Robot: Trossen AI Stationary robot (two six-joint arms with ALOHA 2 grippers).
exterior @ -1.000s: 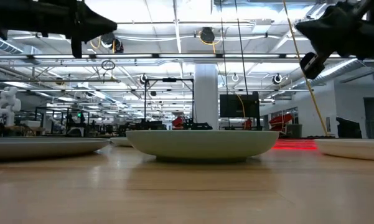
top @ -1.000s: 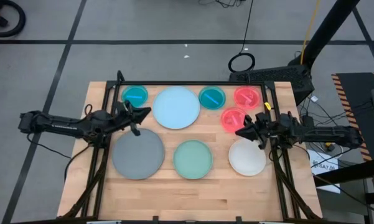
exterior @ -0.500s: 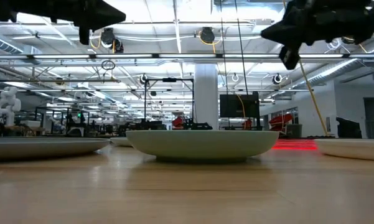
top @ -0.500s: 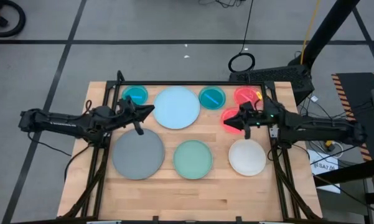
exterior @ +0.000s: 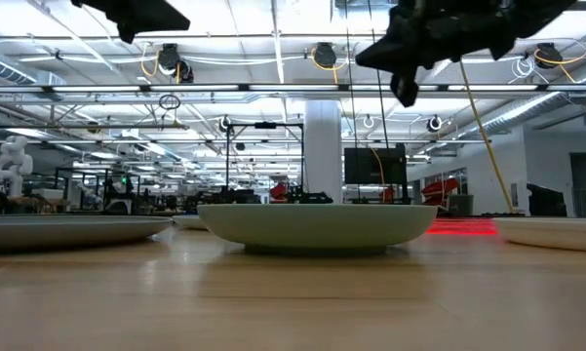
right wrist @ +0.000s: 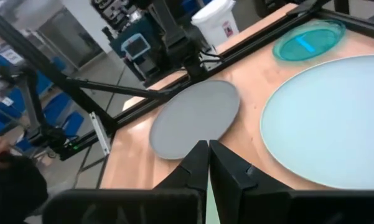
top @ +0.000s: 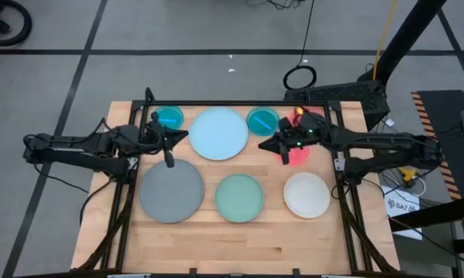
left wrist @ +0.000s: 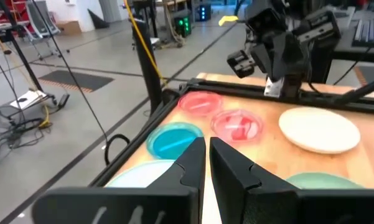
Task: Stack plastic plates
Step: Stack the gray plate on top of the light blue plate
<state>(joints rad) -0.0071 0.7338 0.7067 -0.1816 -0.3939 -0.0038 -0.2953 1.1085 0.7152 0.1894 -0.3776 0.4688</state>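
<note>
Nothing is stacked yet — the grey plate point(top: 171, 191) and light-blue plate point(top: 218, 133) lie flat and apart, likely as bases. Mint plate point(top: 240, 198), white plate point(top: 306, 194), then teal plates point(top: 263, 120) and pink plates point(top: 297, 153) lie singly. Right gripper point(top: 280, 145), fingers together, hangs beside a pink one; left gripper point(top: 170, 140), also closed, waits beside the light-blue.

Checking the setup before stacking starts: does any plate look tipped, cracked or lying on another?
Nothing stands out. The grey plate, light blue plate, mint plate and white plate lie flat and apart; the small ones look flat too.

Bare table point(top: 293, 232) along front edge; plates point(top: 239, 197) apparently elsewhere.
</note>
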